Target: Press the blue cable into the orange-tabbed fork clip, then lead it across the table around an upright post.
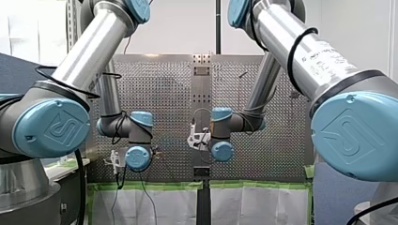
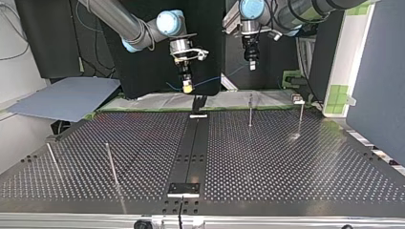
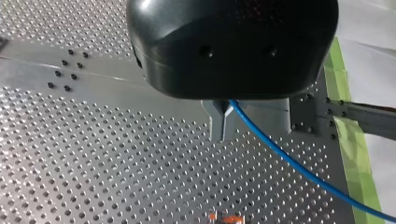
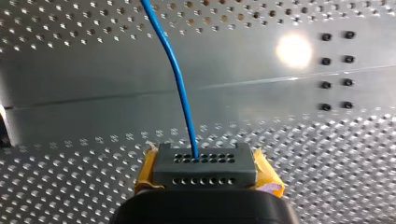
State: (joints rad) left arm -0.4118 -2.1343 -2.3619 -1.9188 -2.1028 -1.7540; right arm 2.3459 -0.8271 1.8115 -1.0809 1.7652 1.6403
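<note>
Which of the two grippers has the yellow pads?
My right gripper, at the top view's left; yellow shows at its tip, while my left gripper shows none.

The table (image 2: 296, 162) is a big flat metal sheet full of little holes. A dark strip (image 2: 191, 148) runs down its middle, and in the top view a small plate (image 2: 183, 189) sits at its near end. Two thin posts (image 2: 250, 110) stand on the right side there, and two more (image 2: 112, 164) on the left. Green tape (image 2: 138, 103) lines the far edge.
</note>
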